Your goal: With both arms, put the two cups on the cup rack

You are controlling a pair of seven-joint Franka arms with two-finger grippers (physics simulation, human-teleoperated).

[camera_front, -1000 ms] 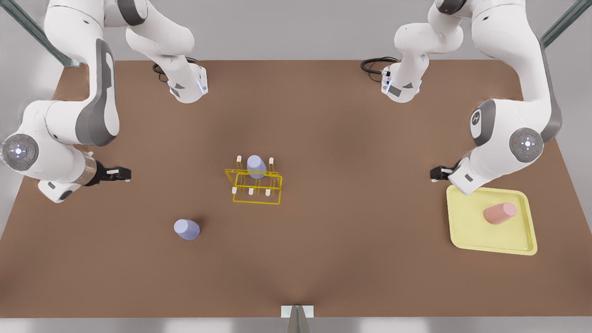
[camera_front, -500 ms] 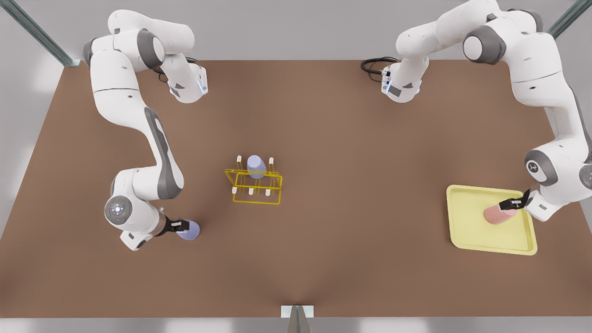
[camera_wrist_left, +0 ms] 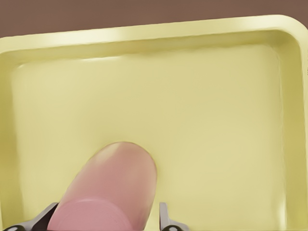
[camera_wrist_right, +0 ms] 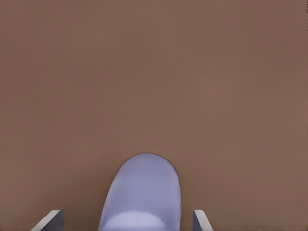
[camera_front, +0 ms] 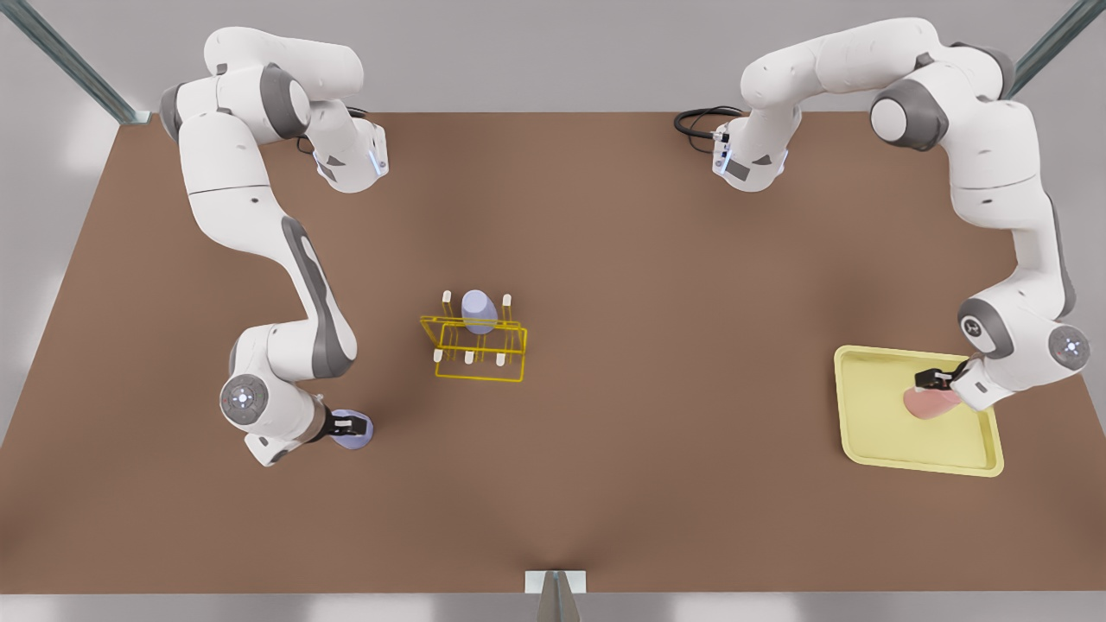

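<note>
Salmon-pink and standing upside down, one cup [camera_front: 929, 403] rested inside the pale-yellow tray [camera_front: 873, 432] at the front view's right, and the left end effector [camera_front: 935, 378] sat right over it. In the left wrist view we saw that pink cup [camera_wrist_left: 108, 192] between two spread fingertips [camera_wrist_left: 163, 214], each with a sliver of gap beside it, so we judged the jaws open and straddling the cup, not yet clamped. Its long axis ran straight away from the wrist, open rim farthest, so the fingers stood across the cup's width rather than along it.

At the front view's left the right end effector [camera_front: 347, 424] was at the lavender cup [camera_front: 352, 430] on the bare brown desk [camera_front: 648, 259]. The right wrist view gave us the same arrangement: the lavender cup [camera_wrist_right: 143, 195] lay centred between open fingertips [camera_wrist_right: 199, 220] with clear desk on either side, its length pointing away from the wrist.

Well apart from both arms, the bright-yellow wire cup rack [camera_front: 475, 345] stood mid-desk with another lavender cup [camera_front: 478, 311] already on it. Each arm was plainly the nearer one to its own cup, and we reckoned the next step for both was closing on the cup sides before any lift toward the rack.
</note>
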